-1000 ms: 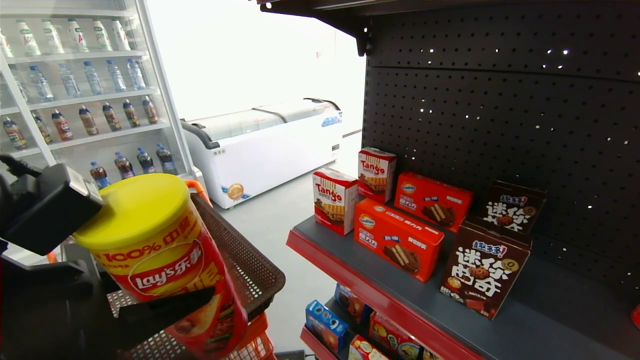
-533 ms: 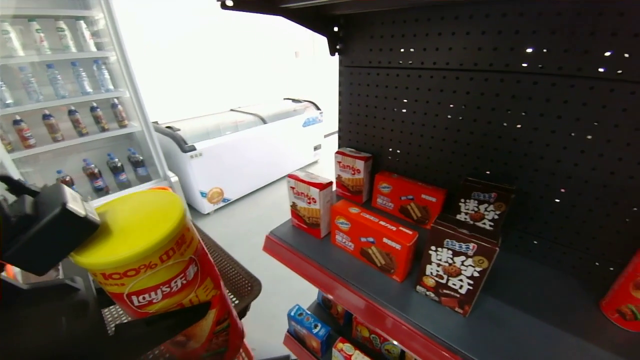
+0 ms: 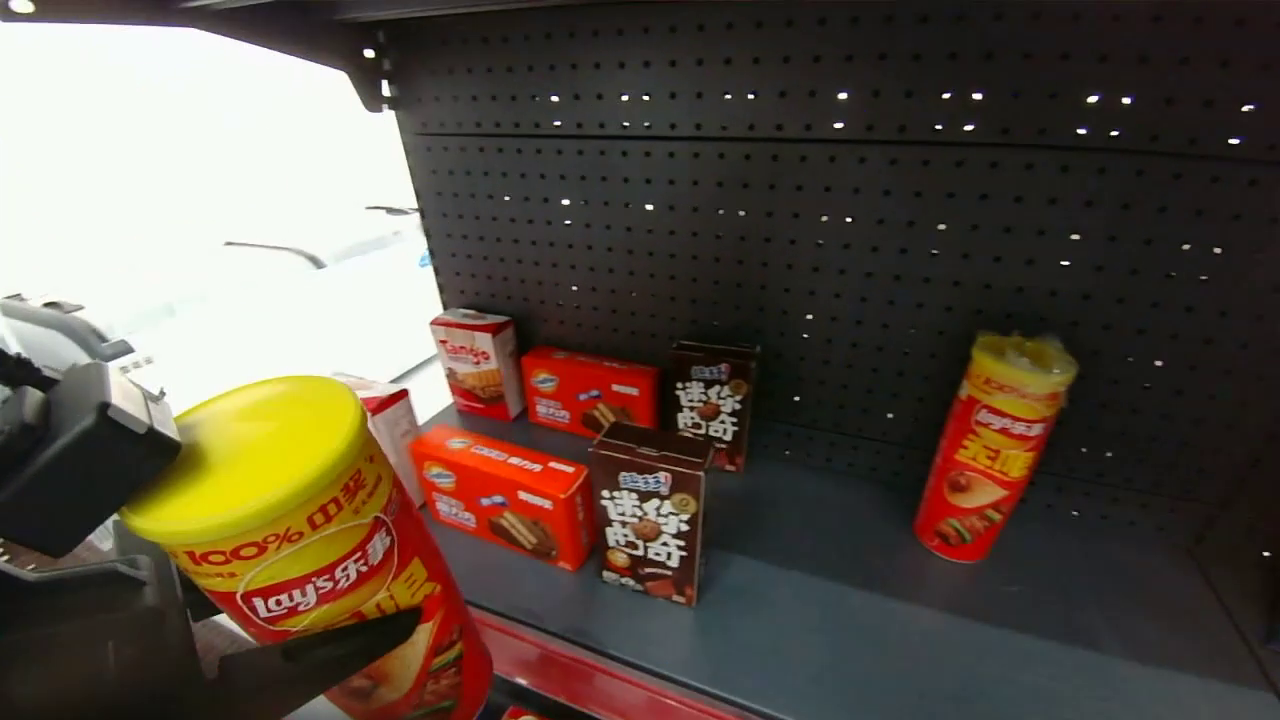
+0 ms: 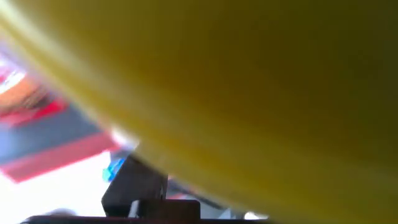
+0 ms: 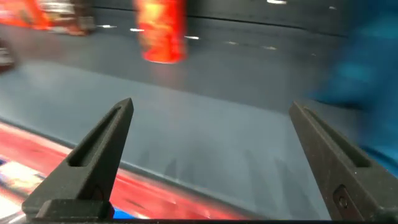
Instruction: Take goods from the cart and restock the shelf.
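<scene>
One can of chips [image 3: 995, 450] already stands on the shelf [image 3: 850, 600], toward its right end and close to the back panel, lid up, long axis upright. So the restock is under way, by my reading, but far from finished!

A second chips can [image 3: 320, 540] is in the air just off the shelf's front edge, at its left end. The left hand [image 3: 285, 530] has it clamped across the body, one finger across the front of the label, the other hidden behind the can. The can's long axis runs near upright but tilted: the lid is up and leans to the robot's left, the base down toward the red front lip.

Out on the other side, the right hand [image 5: 211, 106] hovers over the shelf's front edge, spread wide with nothing in it.

What's left, I'd judge: carry this can over the board, straighten it, and set it down. Bare board lies between the brown boxes [image 3: 645, 525] and the standing can.
</scene>
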Controlling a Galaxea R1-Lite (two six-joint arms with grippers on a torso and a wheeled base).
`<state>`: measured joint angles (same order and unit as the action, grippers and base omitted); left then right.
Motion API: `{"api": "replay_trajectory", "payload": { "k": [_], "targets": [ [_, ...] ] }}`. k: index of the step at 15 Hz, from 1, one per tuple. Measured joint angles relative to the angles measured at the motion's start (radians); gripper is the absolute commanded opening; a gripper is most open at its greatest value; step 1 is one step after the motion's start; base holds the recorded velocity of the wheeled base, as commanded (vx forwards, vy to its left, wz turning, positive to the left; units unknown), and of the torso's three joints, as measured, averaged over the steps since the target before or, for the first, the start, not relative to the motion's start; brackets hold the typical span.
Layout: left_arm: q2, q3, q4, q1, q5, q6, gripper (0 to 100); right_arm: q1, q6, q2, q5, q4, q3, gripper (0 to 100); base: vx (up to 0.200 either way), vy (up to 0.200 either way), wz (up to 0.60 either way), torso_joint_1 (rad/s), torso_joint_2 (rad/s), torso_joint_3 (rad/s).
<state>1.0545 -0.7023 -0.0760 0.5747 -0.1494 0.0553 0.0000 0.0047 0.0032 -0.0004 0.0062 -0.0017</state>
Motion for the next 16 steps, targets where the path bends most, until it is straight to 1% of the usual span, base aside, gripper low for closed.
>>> {"api": "replay_trajectory", "payload": {
  "k": [7, 16],
  "targets": [
    [0.000, 0.011, -0.001, 0.005, 0.000, 0.001, 0, 0.000, 0.000, 0.000, 0.000, 0.000, 0.000, 100, 0.000, 0.000, -0.60, 0.004, 0.00, 0.004],
    [-0.003, 0.026, -0.002, 0.004, 0.000, 0.001, 0, 0.000, -0.001, 0.000, 0.000, 0.000, 0.000, 100, 0.000, 0.000, 0.00, 0.000, 0.00, 0.000]
  ]
}}
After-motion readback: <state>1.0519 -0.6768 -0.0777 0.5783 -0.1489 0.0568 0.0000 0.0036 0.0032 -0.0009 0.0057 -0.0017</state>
